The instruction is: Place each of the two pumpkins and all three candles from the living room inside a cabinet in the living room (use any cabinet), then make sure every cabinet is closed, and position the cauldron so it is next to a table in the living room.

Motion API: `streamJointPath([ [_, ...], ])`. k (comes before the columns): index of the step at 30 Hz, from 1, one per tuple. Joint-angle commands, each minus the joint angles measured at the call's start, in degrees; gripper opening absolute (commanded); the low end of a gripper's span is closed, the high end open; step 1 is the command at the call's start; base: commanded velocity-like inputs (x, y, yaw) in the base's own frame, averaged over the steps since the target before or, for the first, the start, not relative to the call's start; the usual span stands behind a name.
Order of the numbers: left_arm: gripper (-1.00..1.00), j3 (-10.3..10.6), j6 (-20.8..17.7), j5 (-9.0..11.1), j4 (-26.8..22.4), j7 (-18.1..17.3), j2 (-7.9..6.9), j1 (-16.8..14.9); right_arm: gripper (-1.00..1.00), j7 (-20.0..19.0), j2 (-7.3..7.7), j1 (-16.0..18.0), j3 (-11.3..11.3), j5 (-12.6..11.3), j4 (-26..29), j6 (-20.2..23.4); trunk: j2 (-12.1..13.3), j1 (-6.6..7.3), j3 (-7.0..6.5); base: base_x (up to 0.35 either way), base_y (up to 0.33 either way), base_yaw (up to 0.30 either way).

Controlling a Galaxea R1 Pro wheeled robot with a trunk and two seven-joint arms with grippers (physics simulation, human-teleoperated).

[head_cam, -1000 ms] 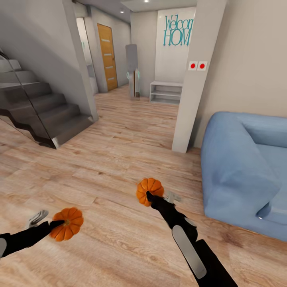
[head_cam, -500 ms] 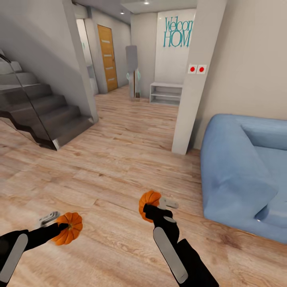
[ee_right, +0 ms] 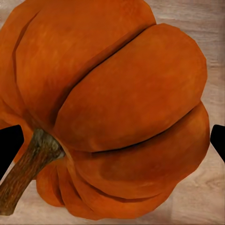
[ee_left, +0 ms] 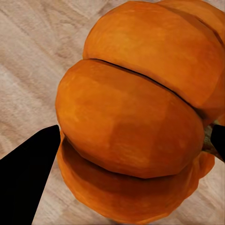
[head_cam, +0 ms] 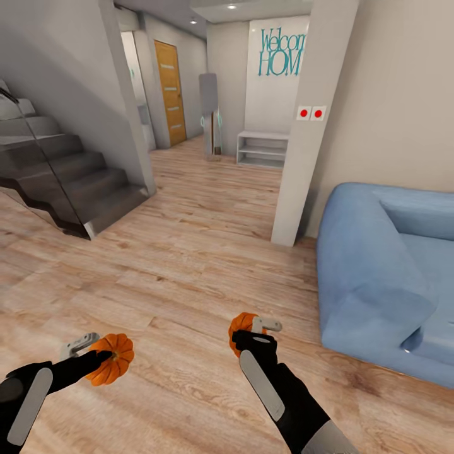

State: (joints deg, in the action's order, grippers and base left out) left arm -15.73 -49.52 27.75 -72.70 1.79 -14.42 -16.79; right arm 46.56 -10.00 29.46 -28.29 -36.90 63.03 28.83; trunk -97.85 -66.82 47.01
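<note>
Orange pumpkins both in hand: left claw (head_cam: 101, 356) clamped on left pumpkin (head_cam: 112, 367), right claw (head_cam: 249, 333) clamped on right pumpkin (head_cam: 242, 324), lower frame. Stowing, candles, cauldron apparently pending.

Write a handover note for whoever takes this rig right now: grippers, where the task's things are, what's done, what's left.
Left gripper: shut on one pumpkin, held above the wood floor.
Right gripper: shut on the other pumpkin, stem visible in the right wrist view.
Surroundings: blue sofa to the right, stairs to the left, hallway ahead.
Done: both pumpkins picked up.
Left: put both pumpkins and the three candles inside a living-room cabinet, close every cabinet, set the cauldron next to the table.
</note>
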Motion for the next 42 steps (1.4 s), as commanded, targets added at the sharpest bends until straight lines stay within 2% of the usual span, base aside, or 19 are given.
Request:
streamJointPath([
  [1, -1.0, 0.0, 0.01, 0.02, -0.03, -0.08, 0.0, 0.0, -1.0, -0.07, 0.0, 0.04, -0.09, 0.05, -0.13, -0.47, 0.0, 0.0, 0.0, 0.0, 0.0, 0.0],
  [10, -1.0, -0.21, -0.06, 0.1, -0.07, -0.38, -0.18, 0.0, -1.0, -0.82, 0.0, 0.16, -0.27, 0.16, -0.53, -0.92, 0.0, 0.0, 0.0, 0.0, 0.035, 0.0],
  [21, -1.0, -0.62, -0.64, 0.45, -0.05, -0.57, -1.97, 0.0, -1.0, -0.02, 0.0, 0.16, -0.28, 0.44, -0.04, -1.16, 0.0, 0.0, 0.0, 0.0, 0.191, 0.006],
  [42, -1.0, 0.11, -0.65, 0.55, -0.06, -0.56, -1.58, 0.0, -1.0, -0.11, 0.0, 0.16, -0.28, 0.52, -0.23, -1.15, 0.0, 0.0, 0.72, 0.012, 0.003, 0.249],
])
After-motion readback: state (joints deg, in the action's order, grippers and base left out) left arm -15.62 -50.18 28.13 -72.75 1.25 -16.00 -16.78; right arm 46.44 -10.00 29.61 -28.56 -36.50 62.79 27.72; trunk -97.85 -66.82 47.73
